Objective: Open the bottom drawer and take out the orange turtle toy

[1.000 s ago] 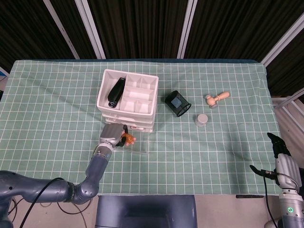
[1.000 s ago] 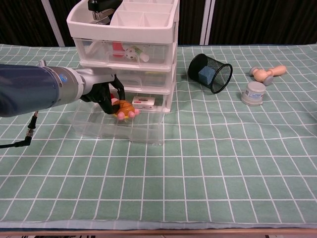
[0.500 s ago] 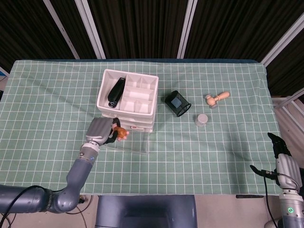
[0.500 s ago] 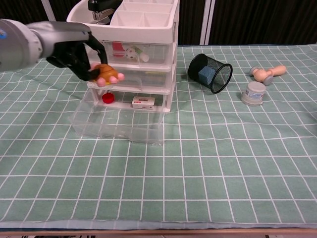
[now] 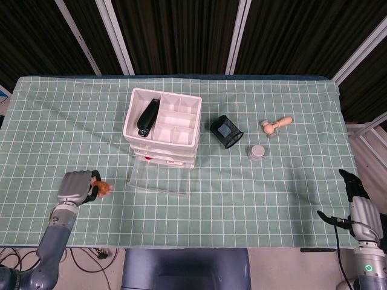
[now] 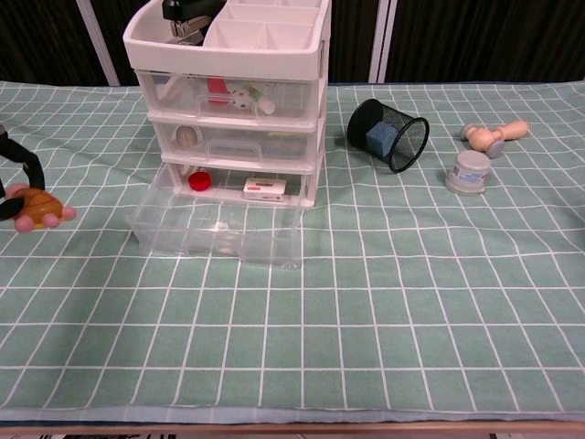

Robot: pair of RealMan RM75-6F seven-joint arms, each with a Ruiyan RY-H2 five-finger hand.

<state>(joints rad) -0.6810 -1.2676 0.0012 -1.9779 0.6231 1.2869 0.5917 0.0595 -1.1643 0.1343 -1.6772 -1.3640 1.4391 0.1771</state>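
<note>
The left hand (image 5: 77, 186) had swung away from the drawers (image 5: 163, 127) to the surface's (image 5: 254, 199) left side, its fingers (image 6: 20, 165) gripping the turtle (image 5: 104, 188). A second earlier the toy sat in the bottom drawer (image 6: 219, 233), which stood pulled open. The removal looked done; only setting it down seemed left. The right hand (image 5: 357, 202) hung idle off the surface's edge, fingers loosely apart, holding nothing.

You are working over a matt green checked cloth (image 6: 384, 302); the bottom drawer (image 6: 218, 229) is showing clear glossy plastic, the drawer unit (image 5: 162, 124) white plastic, the far-right hammer (image 6: 494, 135) pale wood.
</note>
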